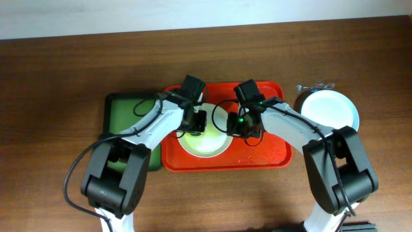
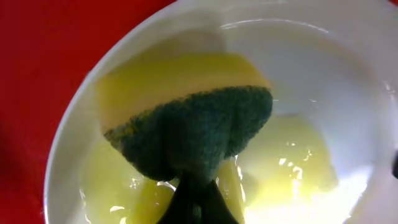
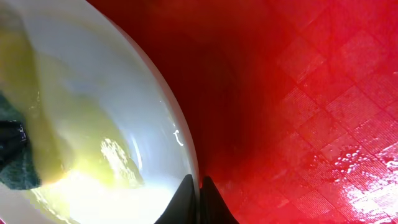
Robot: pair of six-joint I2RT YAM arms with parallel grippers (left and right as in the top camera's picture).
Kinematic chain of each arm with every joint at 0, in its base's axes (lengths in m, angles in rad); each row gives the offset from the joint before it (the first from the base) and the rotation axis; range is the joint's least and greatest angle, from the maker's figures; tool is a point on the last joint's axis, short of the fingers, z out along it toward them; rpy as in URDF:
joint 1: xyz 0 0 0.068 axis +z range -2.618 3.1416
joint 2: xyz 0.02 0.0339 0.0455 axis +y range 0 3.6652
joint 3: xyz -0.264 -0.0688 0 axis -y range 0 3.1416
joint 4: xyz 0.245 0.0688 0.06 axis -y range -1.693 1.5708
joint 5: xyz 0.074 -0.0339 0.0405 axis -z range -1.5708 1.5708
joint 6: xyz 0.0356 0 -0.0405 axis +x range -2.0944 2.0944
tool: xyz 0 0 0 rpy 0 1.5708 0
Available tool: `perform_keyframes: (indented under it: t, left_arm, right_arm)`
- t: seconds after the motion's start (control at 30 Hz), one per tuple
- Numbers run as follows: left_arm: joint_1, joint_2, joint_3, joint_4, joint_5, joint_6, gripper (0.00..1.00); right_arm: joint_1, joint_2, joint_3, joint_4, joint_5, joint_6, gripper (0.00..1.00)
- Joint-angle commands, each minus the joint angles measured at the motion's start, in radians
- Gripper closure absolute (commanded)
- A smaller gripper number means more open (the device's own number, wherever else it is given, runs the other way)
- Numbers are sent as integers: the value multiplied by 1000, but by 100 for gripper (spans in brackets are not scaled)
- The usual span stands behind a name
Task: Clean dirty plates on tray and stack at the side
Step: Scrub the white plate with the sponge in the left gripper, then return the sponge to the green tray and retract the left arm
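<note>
Mid-scrub: left gripper [image 2: 193,205] clamped on sponge [image 2: 186,118] inside plate [image 2: 311,68] on red tray [image 1: 270,154], right gripper [image 3: 199,193] pinched shut on its rim; next, judged to need wiping off the yellow film before stacking beside.

Left arm [image 1: 151,125]: white rounded shells, black joint housings, bulky black base segment.
Right arm [image 1: 296,122]: matching white shells and black joints.
Wrist block [image 1: 193,85]: black, boxy.
Cable [image 1: 66,182]: thin black loop by left base.
Light [image 1: 239,120]: small green glow, right wrist.
Left gripper [image 2: 194,208]: dark tapered fingers.
Right gripper [image 3: 199,202]: dark pointed fingertips.
</note>
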Motion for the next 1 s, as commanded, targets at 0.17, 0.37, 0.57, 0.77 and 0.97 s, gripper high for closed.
perform_keyframes:
  t: [0.17, 0.37, 0.57, 0.77, 0.97]
  left_arm:
    - [101, -298, 112, -188, 74, 61, 100]
    - [318, -313, 30, -388, -224, 56, 100]
    - [343, -241, -231, -137, -220, 50, 98]
    - [369, -291, 44, -331, -175, 48, 9]
    - [478, -440, 196, -386, -253, 47, 1]
  right_arm:
    - [6, 2, 0, 3, 2, -13, 96]
    - [6, 2, 0, 3, 2, -12, 96]
    - [6, 2, 0, 3, 2, -12, 96]
    - [6, 2, 0, 3, 2, -13, 89]
    - [6, 2, 0, -2, 2, -13, 69]
